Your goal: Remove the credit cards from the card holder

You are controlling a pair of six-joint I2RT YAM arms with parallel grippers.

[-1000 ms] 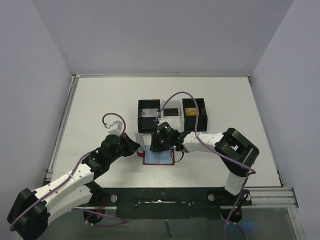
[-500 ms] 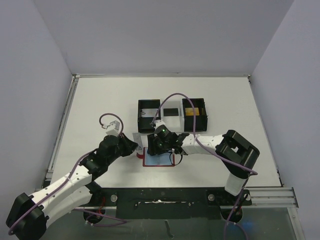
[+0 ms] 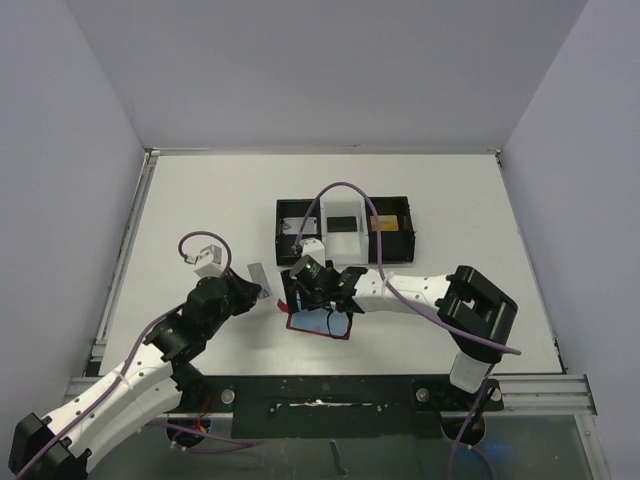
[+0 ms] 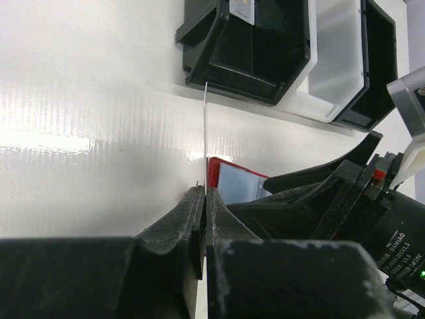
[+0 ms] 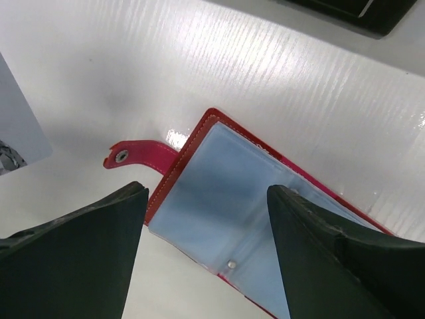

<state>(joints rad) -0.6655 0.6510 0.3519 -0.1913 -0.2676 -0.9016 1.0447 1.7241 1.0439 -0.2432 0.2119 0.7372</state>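
The card holder (image 3: 322, 326) lies open on the table, red with a pale blue lining (image 5: 226, 206) and a red tab (image 5: 133, 159). My right gripper (image 5: 207, 193) hovers open just above its lining, one finger on each side and nothing between them; in the top view the right gripper (image 3: 297, 296) is over the holder's left end. My left gripper (image 3: 256, 291) is shut on a pale grey credit card (image 3: 259, 275) held on edge, left of the holder and apart from it. From the left wrist that card (image 4: 206, 133) is a thin upright line rising from the left gripper (image 4: 206, 196).
A three-part tray (image 3: 282, 238) stands behind the holder: a black compartment with a pale card (image 3: 295, 225), a white one with a black card (image 3: 343, 224), a black one with a gold card (image 3: 386, 224). The arms nearly meet at the holder.
My left gripper has drawn the grey card leftward, away from the holder. My right gripper has opened over the holder, which now lies slightly turned.
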